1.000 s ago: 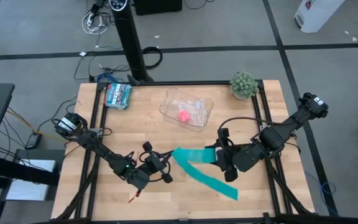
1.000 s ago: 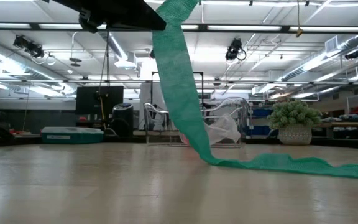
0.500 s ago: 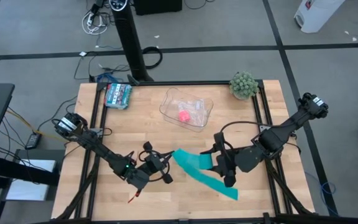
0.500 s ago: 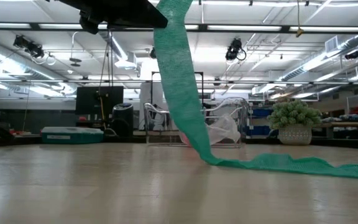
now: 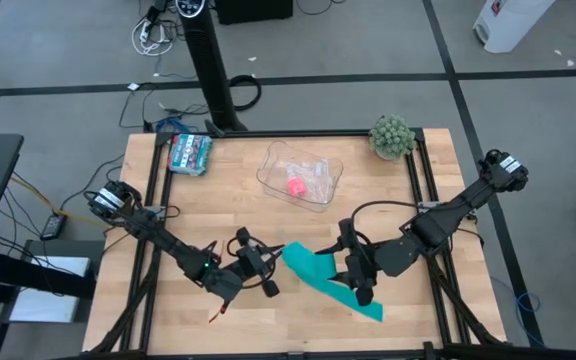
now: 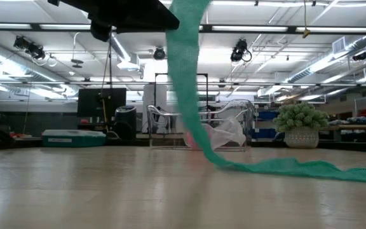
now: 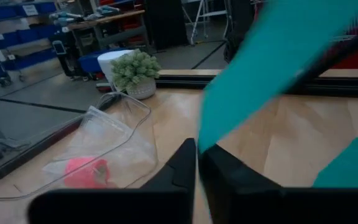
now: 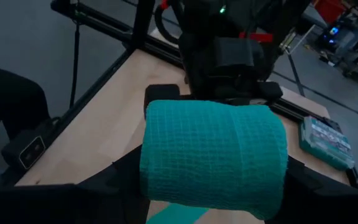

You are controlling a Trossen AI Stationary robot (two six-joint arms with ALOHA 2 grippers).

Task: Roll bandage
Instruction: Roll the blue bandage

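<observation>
The right gripper [image 5: 353, 282] clamps its jaws wide around the rolled part of the bandage [image 5: 310, 268] above the bench [image 5: 198, 215]; the loose tail drapes down right. The left gripper [image 5: 265, 266], reaching in from the left well above the bench, pinches the band partway along (seemingly for tension), jaws almost closed.

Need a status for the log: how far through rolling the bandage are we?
Done: part of the bandage is already wound into a thick roll, sitting between the right gripper's fingers.
In hand: a middle stretch of the band hangs at the left gripper, whose fingers stand nearly together, the strip raised off the table.
Left: a long tail still lies flat on the wood, unrolled.
</observation>
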